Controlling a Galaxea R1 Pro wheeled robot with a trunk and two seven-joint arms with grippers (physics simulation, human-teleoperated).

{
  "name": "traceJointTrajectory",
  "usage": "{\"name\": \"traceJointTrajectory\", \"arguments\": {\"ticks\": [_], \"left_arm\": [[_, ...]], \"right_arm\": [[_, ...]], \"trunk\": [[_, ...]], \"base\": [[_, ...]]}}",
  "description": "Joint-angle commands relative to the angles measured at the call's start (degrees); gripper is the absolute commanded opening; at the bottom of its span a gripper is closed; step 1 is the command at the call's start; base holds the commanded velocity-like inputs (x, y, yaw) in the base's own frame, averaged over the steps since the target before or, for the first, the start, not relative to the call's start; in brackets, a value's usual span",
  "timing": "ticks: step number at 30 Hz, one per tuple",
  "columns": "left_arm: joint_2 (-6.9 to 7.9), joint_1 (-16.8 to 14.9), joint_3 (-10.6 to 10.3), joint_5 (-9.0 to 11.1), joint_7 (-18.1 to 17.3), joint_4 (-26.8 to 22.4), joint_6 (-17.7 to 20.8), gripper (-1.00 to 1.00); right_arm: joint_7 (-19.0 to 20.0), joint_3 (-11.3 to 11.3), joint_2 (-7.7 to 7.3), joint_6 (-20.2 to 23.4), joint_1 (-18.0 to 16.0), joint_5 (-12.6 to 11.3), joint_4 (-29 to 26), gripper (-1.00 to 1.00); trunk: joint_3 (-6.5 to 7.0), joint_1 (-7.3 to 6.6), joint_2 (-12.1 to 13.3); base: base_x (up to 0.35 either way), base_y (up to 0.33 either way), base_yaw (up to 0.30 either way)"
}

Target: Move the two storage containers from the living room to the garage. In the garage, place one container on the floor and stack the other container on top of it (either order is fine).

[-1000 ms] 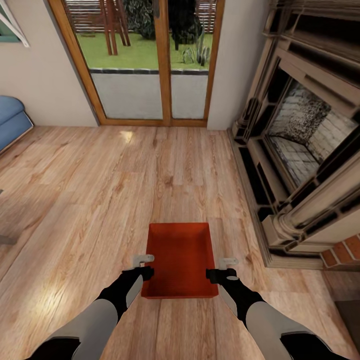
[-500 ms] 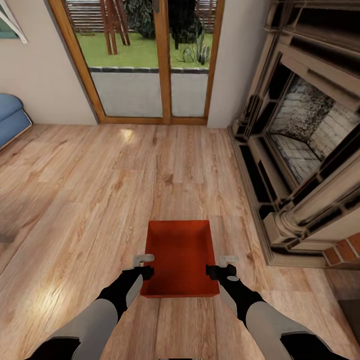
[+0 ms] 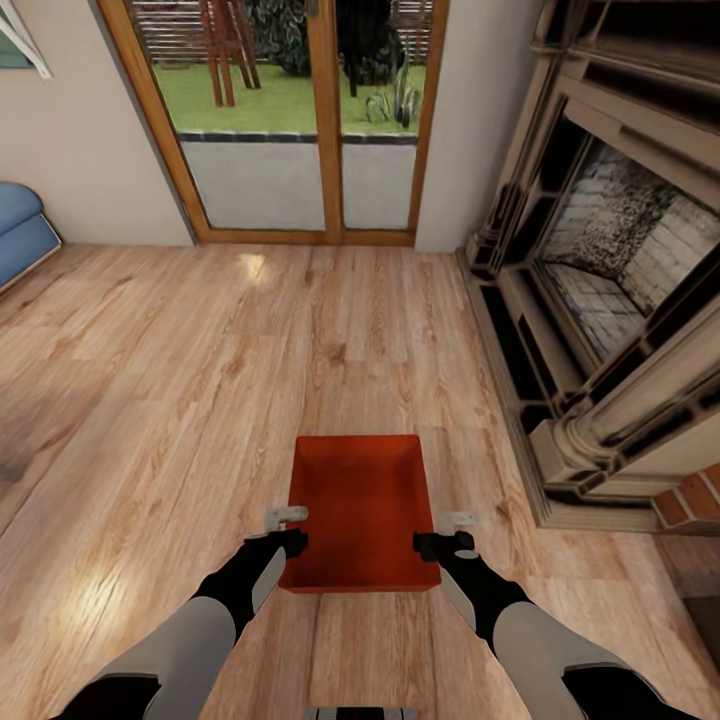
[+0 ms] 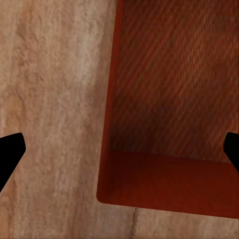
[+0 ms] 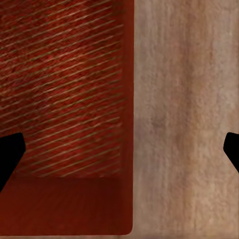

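One orange-red storage container [image 3: 360,510] lies open-topped on the light wood-plank floor of the living room, straight ahead of me. My left gripper [image 3: 288,531] hangs at its left side wall near the close corner, and my right gripper [image 3: 446,533] at its right side wall. Seen from the left wrist, the left gripper [image 4: 119,149] is open, with the container [image 4: 174,99] wall between its wide-spread black fingertips [image 4: 10,152]. The right gripper [image 5: 119,149] is open the same way over the container [image 5: 64,89] wall. Nothing is gripped.
An ornate stone fireplace [image 3: 620,300] with a brick hearth [image 3: 695,500] runs along the right. Wood-framed glass doors [image 3: 300,130] stand ahead. A blue sofa [image 3: 20,235] sits at the far left. Wood-plank floor [image 3: 200,380] stretches between them.
The whole picture has slid slightly up, so the camera moved. Both arms keep their places in the picture beside the container, which sits a little farther up.
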Motion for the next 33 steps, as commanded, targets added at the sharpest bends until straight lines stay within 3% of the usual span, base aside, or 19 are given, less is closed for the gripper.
{"name": "traceJointTrajectory", "arguments": {"ticks": [1, 19, 33], "left_arm": [[-0.04, 0.0, 0.21, 0.43, 0.18, -0.15, 0.25, 1.0], [-0.04, 0.0, 0.21, 0.47, 0.18, -0.03, -2.53, 1.0], [-0.04, 0.0, 0.3, 0.49, 0.26, -0.05, -2.36, 1.0]], "right_arm": [[-0.35, 0.2, -0.02, 0.18, -0.02, 0.19, -0.06, 1.0], [-0.38, 0.27, -0.17, -0.25, -0.02, 0.19, -0.1, 1.0], [-0.3, 0.27, -0.2, -0.19, -0.02, 0.19, -0.1, 1.0]], "trunk": [[-0.22, 0.22, -0.43], [-3.45, 4.17, -7.65], [-3.45, 4.17, -7.65]], "base": [[0.0, 0.0, 0.0], [0.0, 0.0, 0.0], [0.0, 0.0, 0.0]]}}
